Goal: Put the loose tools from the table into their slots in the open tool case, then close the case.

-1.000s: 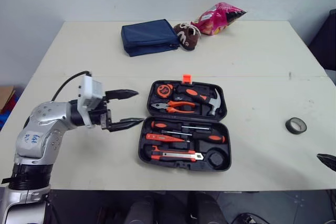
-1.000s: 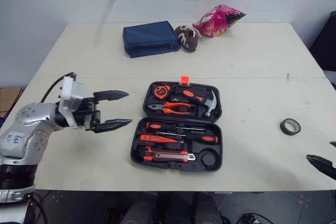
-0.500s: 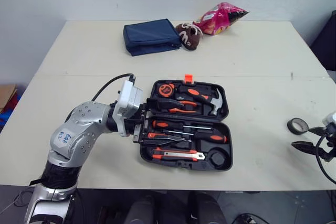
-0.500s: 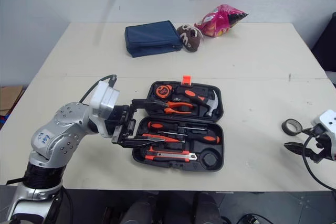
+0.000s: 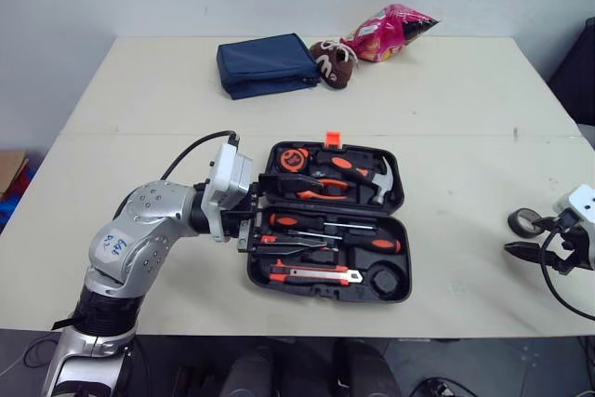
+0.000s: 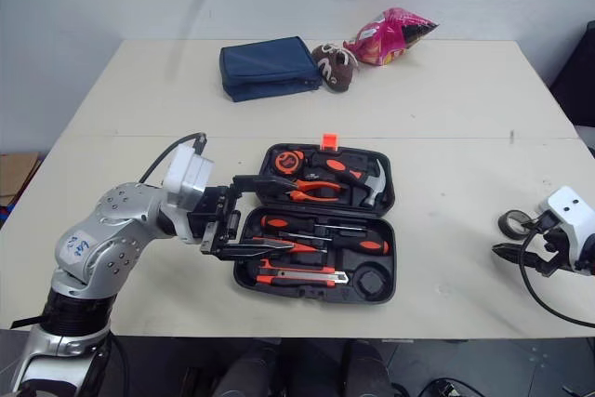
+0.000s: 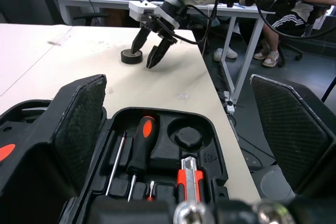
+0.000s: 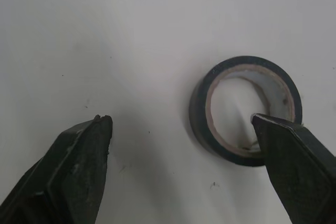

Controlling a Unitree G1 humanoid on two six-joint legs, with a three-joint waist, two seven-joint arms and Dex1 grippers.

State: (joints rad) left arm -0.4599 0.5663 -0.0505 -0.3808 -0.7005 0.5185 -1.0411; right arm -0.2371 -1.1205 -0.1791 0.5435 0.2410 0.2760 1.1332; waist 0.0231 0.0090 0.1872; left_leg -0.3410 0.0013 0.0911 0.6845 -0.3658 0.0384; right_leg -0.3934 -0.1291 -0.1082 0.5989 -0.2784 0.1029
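Observation:
The open black tool case lies mid-table, holding a hammer, pliers, screwdrivers and a utility knife; its round slot is empty. My left gripper is open, and its fingers straddle the case's left end just above the tools. A black tape roll lies on the table to the right. My right gripper is open at the roll; in the right wrist view one fingertip sits over the hole of the tape roll, the other beside the roll.
At the table's far side lie a blue pouch, a small brown shoe and a pink snack bag. The table's front edge runs just below the case. The left wrist view shows a seated person and desks beyond the table.
My left arm swung right from the bare table to the case's left end, then held there. My right gripper came in from the right to the tape roll.

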